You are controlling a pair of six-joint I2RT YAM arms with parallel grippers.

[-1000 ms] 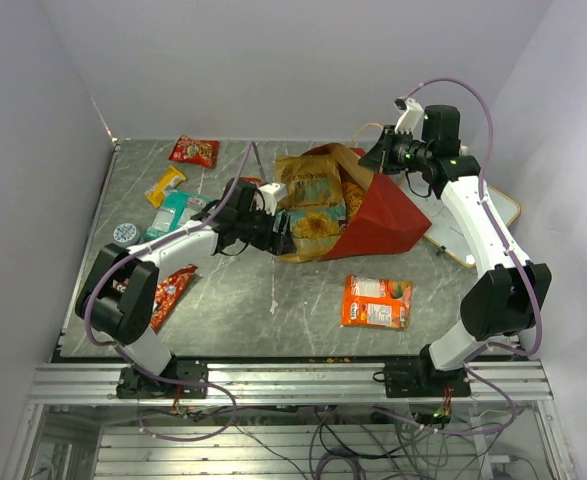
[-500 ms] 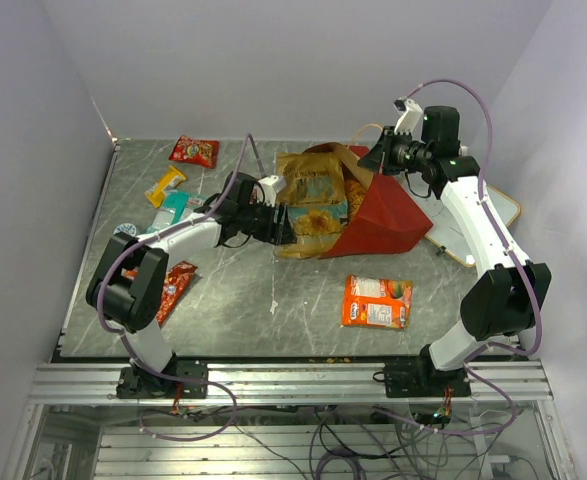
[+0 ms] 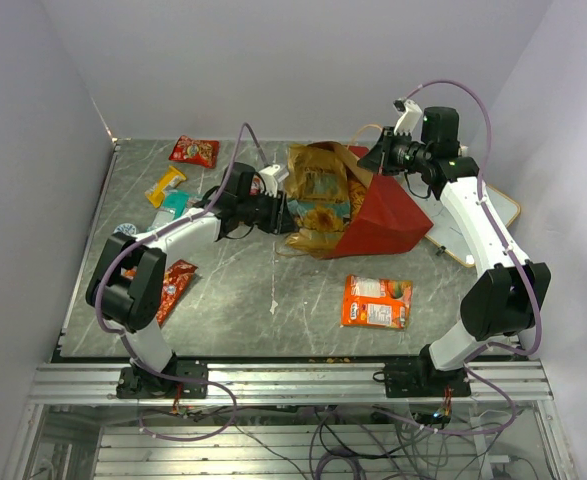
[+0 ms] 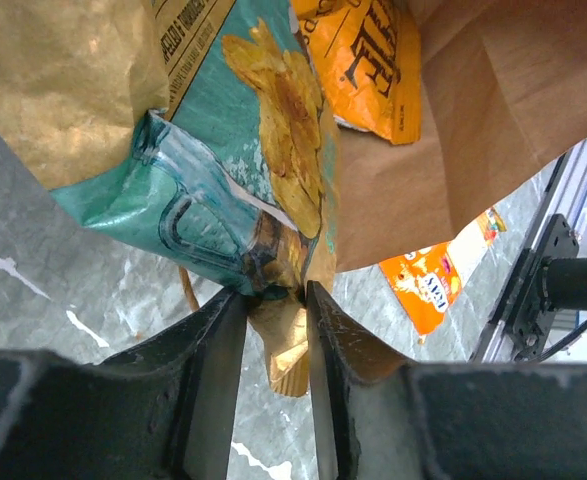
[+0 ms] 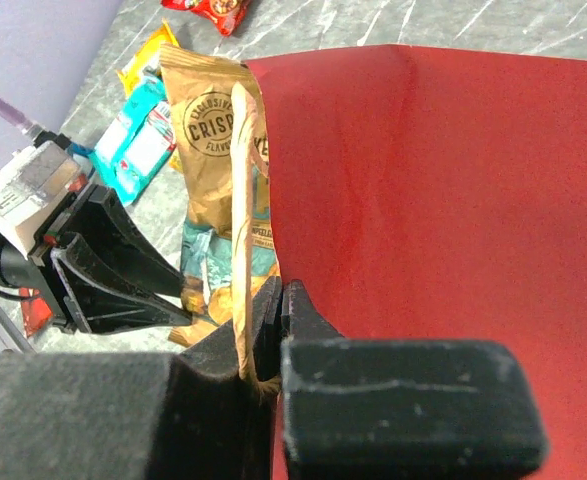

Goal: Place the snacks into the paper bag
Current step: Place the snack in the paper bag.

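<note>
Left gripper clamped narrow on crimped end seam of gold chip bag, which sits just ahead of its fingertips, half inside paper bag; judged light, crinkly, slippery, crushable, so hold by the seam; right gripper pinches bag's handle.

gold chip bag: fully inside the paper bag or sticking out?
Partly in. The gold chip bag pokes out of the mouth of the paper bag, its near end outside, pinched by the left gripper.

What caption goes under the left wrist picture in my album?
Left gripper pinches a gold chip bag at the mouth of the paper bag, orange chip bag inside.
</note>
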